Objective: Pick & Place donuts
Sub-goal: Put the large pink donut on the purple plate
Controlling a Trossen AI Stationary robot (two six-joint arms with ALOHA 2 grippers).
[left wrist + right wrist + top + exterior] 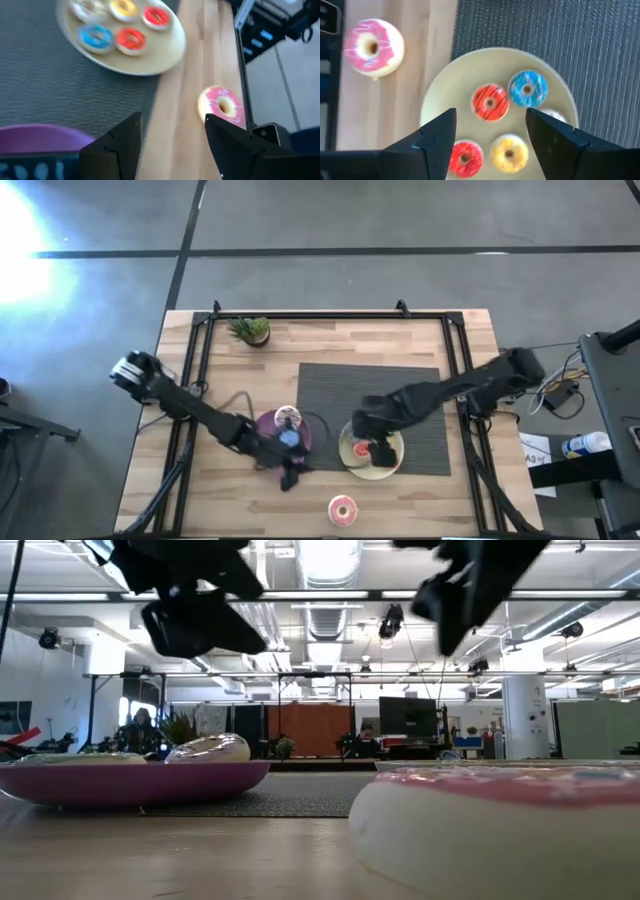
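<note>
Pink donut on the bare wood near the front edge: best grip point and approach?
Come straight down on the pink donut: it lies flat, hole up, alone on the wood. Pinch across the ring's outer sides, or put one finger in the hole and one outside. Both grippers, left and right, look open.

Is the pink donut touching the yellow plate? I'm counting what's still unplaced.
Apart: the right wrist view shows bare wood between the pink donut and the yellow plate.

I see a pink donut (373,47) with pale squiggles on light wood. My yellow plate (445,100) holds blue (528,89), striped orange (490,102), red (464,157) and yellow (509,153) donuts.
</note>
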